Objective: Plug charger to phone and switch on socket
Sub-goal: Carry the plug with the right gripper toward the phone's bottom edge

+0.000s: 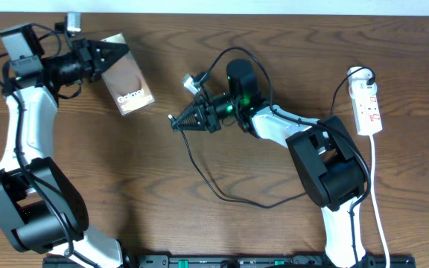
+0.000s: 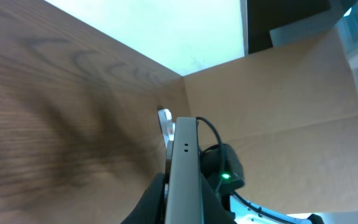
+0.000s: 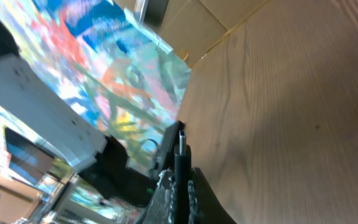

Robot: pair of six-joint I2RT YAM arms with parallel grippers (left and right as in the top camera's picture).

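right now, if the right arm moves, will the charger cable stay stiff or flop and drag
Probably floppy: the charger lies in a loose loop on the table, so it should trail behind. Its tip looks rigid, standing straight from the right gripper.

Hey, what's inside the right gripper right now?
The charger: its silver connector tip pokes out of the shut right gripper. The clamped part is covered.

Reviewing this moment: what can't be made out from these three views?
- Switch position on the socket: too small overhead; absent from both wrist views.
- Far end of the charger: overhead, the cable disappears behind the right arm.
- Port of the phone: overhead, the left gripper covers its upper end; the left wrist view shows only a thin edge, no port discernible.
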